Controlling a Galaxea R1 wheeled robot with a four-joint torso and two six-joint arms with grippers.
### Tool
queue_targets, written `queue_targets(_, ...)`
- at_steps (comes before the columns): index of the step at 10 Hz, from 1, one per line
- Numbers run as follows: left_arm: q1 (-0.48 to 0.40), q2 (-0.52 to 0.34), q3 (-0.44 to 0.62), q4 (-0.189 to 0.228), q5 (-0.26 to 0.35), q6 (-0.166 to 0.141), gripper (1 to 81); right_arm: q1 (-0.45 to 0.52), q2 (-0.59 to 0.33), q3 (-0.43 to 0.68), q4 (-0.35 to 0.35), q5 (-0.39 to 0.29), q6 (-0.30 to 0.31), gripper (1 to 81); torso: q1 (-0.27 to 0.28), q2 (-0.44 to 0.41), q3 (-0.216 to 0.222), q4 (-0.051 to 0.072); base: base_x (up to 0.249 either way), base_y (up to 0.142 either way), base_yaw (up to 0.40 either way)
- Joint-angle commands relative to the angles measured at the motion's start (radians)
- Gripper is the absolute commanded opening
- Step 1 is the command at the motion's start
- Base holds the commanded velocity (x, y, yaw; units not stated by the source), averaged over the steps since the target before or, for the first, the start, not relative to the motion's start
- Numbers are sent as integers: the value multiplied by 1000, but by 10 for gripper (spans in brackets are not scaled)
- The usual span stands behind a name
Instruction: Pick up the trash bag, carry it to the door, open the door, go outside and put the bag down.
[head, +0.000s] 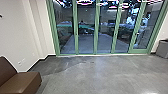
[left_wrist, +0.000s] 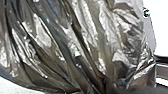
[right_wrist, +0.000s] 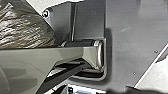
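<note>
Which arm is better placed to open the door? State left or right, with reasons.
Right, probably. The trash bag bunches up close to the left wrist camera, so the left arm seems to be carrying it. The green-framed glass door at the row's end is also toward the robot's right.

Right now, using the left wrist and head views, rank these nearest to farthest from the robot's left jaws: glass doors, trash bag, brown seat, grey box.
1. Trash bag: close before the left wrist camera.
2. Brown seat: head view's lower left.
3. Glass doors, ahead, and grey box, at right: too close to call.
</note>
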Motion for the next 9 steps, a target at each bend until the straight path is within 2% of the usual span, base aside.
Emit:
queue_targets(1,-50,1,2,5,87,1,10,47,19,22,-7,-63,-6,811,0,0,0,0,0,0,-284)
queue_targets(9,-51,-6,2,4,87,1,10,49,19,22,-5,-63,-6,811,0,0,0,0,0,0,-284)
